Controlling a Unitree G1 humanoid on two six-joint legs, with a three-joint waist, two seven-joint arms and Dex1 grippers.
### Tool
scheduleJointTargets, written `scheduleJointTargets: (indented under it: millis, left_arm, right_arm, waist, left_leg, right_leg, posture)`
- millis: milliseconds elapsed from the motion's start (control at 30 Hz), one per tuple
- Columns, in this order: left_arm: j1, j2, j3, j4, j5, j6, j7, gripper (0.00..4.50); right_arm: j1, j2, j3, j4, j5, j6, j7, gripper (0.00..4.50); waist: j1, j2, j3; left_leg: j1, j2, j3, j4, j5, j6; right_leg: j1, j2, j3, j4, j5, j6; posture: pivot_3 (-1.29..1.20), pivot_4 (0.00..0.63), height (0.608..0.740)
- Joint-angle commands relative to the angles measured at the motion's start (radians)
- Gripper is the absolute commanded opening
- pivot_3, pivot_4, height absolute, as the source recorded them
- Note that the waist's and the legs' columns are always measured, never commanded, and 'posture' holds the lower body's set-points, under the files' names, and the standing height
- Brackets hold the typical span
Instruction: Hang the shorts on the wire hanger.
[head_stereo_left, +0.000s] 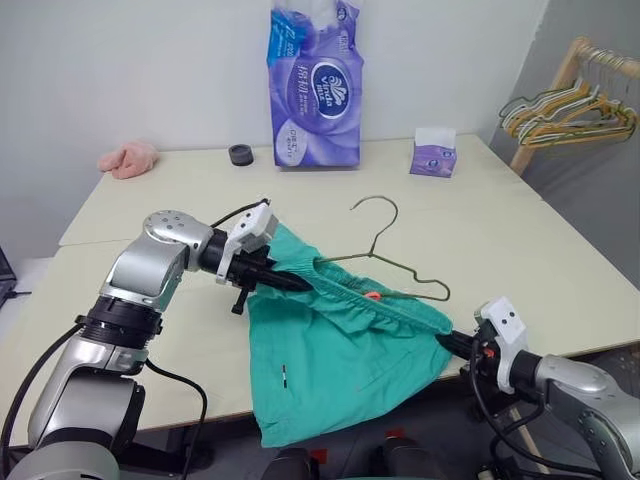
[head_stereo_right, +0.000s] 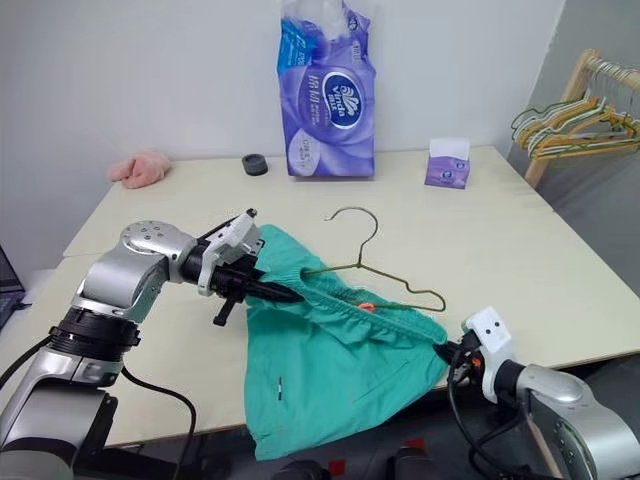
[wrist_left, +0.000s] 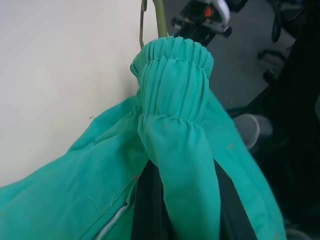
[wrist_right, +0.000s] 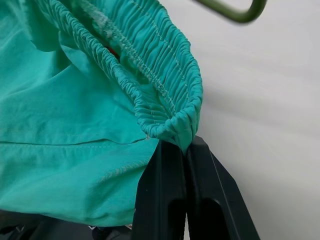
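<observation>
**Shorts stretched between my two grippers, hanger partly inside the waist**

My left gripper (head_stereo_left: 290, 283) is pinched tight on one end of the elastic waistband of the teal-green shorts (head_stereo_left: 335, 365); in my left wrist view the gathered band wraps over my black fingers (wrist_left: 150, 210). My right gripper (head_stereo_left: 452, 343) is clamped on the other end of the same waistband, and my right wrist view shows the bunched elastic caught at the tips of my pressed-together fingers (wrist_right: 170, 200). Between the two grips the waistband runs taut along the near part of the cream table (head_stereo_left: 540, 260), and the rest of the fabric hangs down over the front edge.

The olive-green wire hanger (head_stereo_left: 385, 255) is partly inside the waist opening, hook pointing away from me; its lower bar runs into the stretched waistband.

Farther back sit a pink cloth lump (head_stereo_left: 130, 158), a small black ring (head_stereo_left: 241, 154), a purple pack of tissue rolls (head_stereo_left: 315, 85) and a small purple tissue box (head_stereo_left: 434, 154). A wooden rack with a bunch of hangers (head_stereo_left: 570, 112) stands beyond the table's right corner.
</observation>
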Motion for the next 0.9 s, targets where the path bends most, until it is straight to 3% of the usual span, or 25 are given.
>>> scheduleJointTargets:
  millis: [33,233,367,600,733,900]
  left_arm:
    - [-0.025,0.014,0.067,-0.049,-0.066,0.064,0.007,0.00]
    - [0.024,0.101,0.006,-0.105,-0.056,0.027,-0.035,0.00]
    - [0.070,0.192,-0.106,-0.063,0.039,-0.165,-0.035,0.00]
    - [0.053,0.108,-0.083,0.040,0.128,-0.263,0.010,0.00]
    - [0.071,0.077,-0.076,0.039,0.157,-0.289,0.048,0.00]
    - [0.066,0.032,-0.075,0.028,0.177,-0.293,0.099,0.00]
  right_arm:
    - [-0.010,0.000,-0.022,0.020,-0.010,-0.006,-0.022,0.02]
    - [-0.016,-0.003,-0.027,0.041,-0.009,-0.012,-0.018,0.02]
    - [-0.020,-0.012,-0.027,0.049,-0.013,-0.016,-0.012,0.02]
    - [-0.013,-0.027,-0.013,-0.004,0.004,-0.003,-0.002,0.02]
    - [-0.021,-0.113,-0.009,-0.074,-0.008,-0.001,0.033,0.02]
    - [-0.162,-0.238,-0.007,-0.100,0.019,0.027,0.093,0.02]
  waist:
    - [0.001,0.000,0.000]
    - [0.000,0.000,0.000]
    - [0.001,0.002,0.001]
    - [0.007,0.002,0.001]
    - [0.002,0.004,0.002]
    - [0.001,0.004,0.003]
  left_leg:
    - [0.000,0.000,0.000,0.000,0.000,0.000]
    - [0.000,0.000,0.000,0.000,0.000,0.000]
    - [0.001,0.000,0.000,-0.001,0.000,0.000]
    - [0.000,-0.001,0.001,0.000,0.000,0.001]
    - [0.000,0.000,0.001,0.000,0.000,0.001]
    - [0.001,0.000,0.002,0.000,0.000,0.001]
  right_leg:
    - [0.000,0.000,0.000,0.000,0.000,0.000]
    - [0.000,0.000,0.000,0.000,0.000,-0.001]
    - [0.000,0.000,0.001,0.000,0.000,-0.002]
    - [0.001,0.000,0.001,-0.001,-0.001,0.000]
    - [0.000,0.000,0.001,-0.001,-0.001,0.000]
    - [0.001,0.000,0.002,-0.001,-0.002,0.003]
  posture:
    - [-0.11,0.032,0.740]
    - [-0.11,0.032,0.740]
    - [-0.11,0.035,0.740]
    - [-0.11,0.039,0.740]
    - [-0.12,0.040,0.740]
    - [-0.14,0.036,0.740]
